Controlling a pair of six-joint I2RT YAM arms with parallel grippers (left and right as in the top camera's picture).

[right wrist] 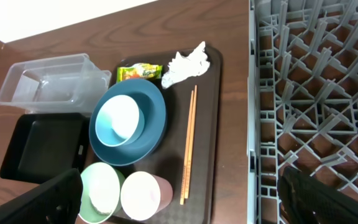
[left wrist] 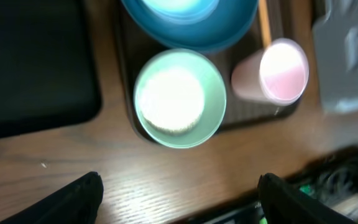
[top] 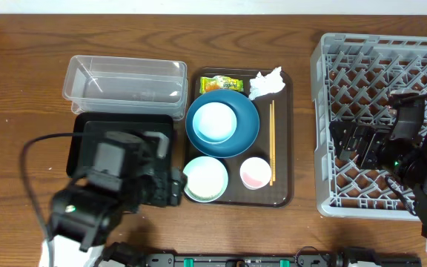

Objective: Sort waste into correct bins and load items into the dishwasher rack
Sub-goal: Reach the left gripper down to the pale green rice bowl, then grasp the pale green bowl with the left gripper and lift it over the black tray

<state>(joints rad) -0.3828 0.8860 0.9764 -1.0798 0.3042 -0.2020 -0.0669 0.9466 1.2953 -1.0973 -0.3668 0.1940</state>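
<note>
- Two grippers were on my screens, both spread wide with nothing between the fingers.
- Nearest me, the left gripper (top: 170,187) hung over the near right end of the black tray (top: 76,148), at 9 o'clock from the pale-green bowl (top: 205,179). Its wrist view showed bare table (left wrist: 166,180) between its fingers (left wrist: 79,196), with the bowl just ahead.
- The pale-green bowl sat at 7 o'clock on the brown serving tray (top: 284,194). It looked whitish inside, and I could not tell with what.
- The pink cup (top: 255,173), pale inside, stood mouth up at 5 o'clock on that tray, beside the bowl but apart from it.
- The chopsticks (top: 271,141) lay side by side along the tray's 3 o'clock edge, running 12 to 6, with their near ends by the cup.
- The right gripper (top: 354,141) hovered over the grey dishwasher rack (top: 325,111), which stood at 3 o'clock from the serving tray.
- The deep-blue bowl (top: 242,133) sat at the tray's middle, with the light-blue bowl (top: 215,122) nested inside it.
- Along the far edge, the yellow-green wrapper (top: 221,84) lay at 12 o'clock and the crumpled tissue (top: 265,83) at 1 o'clock.
- The clear tub (top: 124,78) stood off the tray at 10 o'clock, just beyond the black tray.
</note>
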